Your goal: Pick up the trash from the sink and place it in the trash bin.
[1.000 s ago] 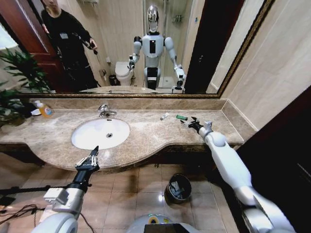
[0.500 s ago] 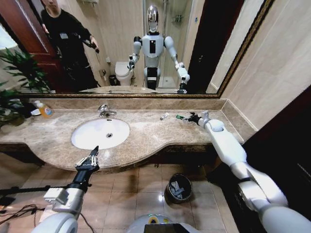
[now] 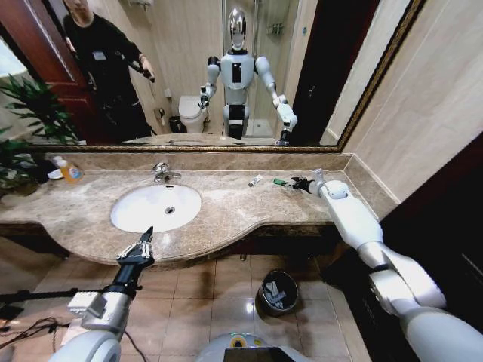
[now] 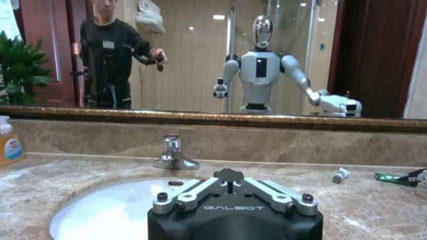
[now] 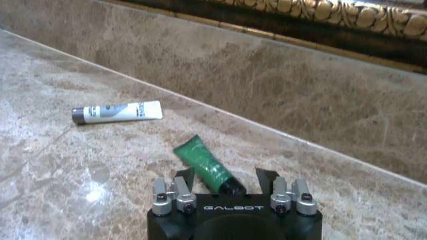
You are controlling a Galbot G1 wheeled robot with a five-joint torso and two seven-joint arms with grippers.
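Right wrist view — right hand [image 5: 225,184] straddles green packet [image 5: 207,165]

We see wide gilt-framed mirror [image 3: 189,75] above beige-brown marble worktop [image 3: 226,211]. Beige wall tiles [image 3: 423,105] at right. Brown tiled floor [image 3: 204,294] below, small light glare on it. Green plant [image 3: 30,113] at left. Dark red door [image 3: 38,45] reflected in mirror.
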